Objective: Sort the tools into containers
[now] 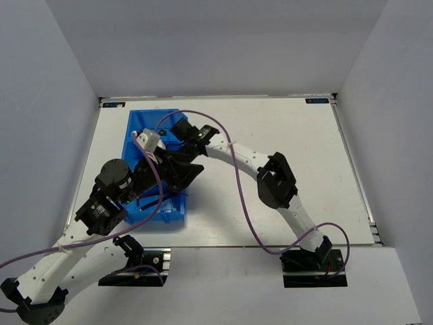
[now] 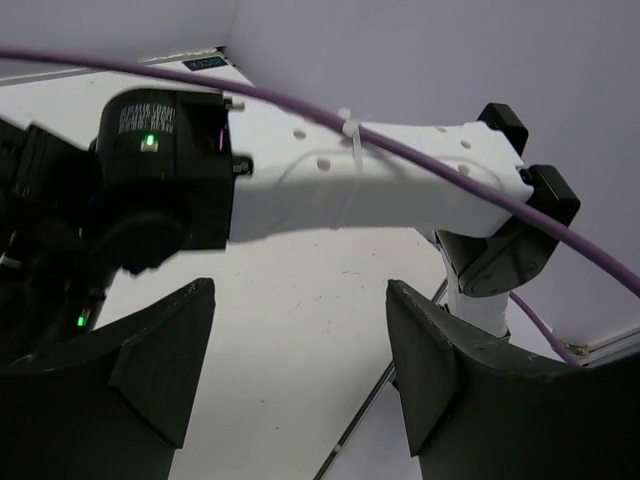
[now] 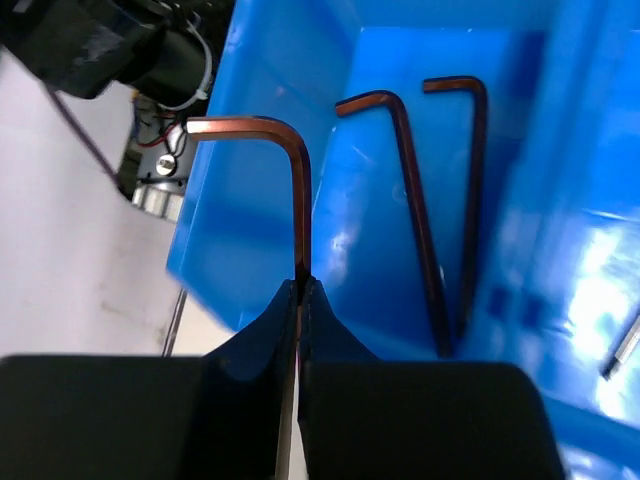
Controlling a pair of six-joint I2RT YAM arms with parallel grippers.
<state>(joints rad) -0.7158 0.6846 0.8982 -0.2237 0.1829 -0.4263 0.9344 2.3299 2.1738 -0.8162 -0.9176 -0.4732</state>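
The right gripper (image 3: 300, 290) is pinched shut on the long leg of a dark red-brown held hex key (image 3: 299, 190). The key stands straight out from the fingertips, and its short bent end turns off to the left. From the wrist camera it sits over the left wall of the blue bin (image 3: 270, 80), though it is hard to tell whether it hangs inside the rim or right above it. Down on the bin's floor a second hex key (image 3: 418, 230) and a third hex key (image 3: 472, 200) lie side by side, close together, with their bends at the far end pointing left. At the lower right, past a ridge in the blue plastic, a thin metal shaft (image 3: 622, 350) shows only partly, too little to say what tool it belongs to. The left gripper (image 2: 300, 360) hangs with its fingers spread wide and nothing between them. It looks out over the white table (image 2: 300, 290) at the white link of the right arm (image 2: 400, 180) and the purple cable (image 2: 560, 225) tied along it. From above, both arms crowd over the bin at the left side of the table.
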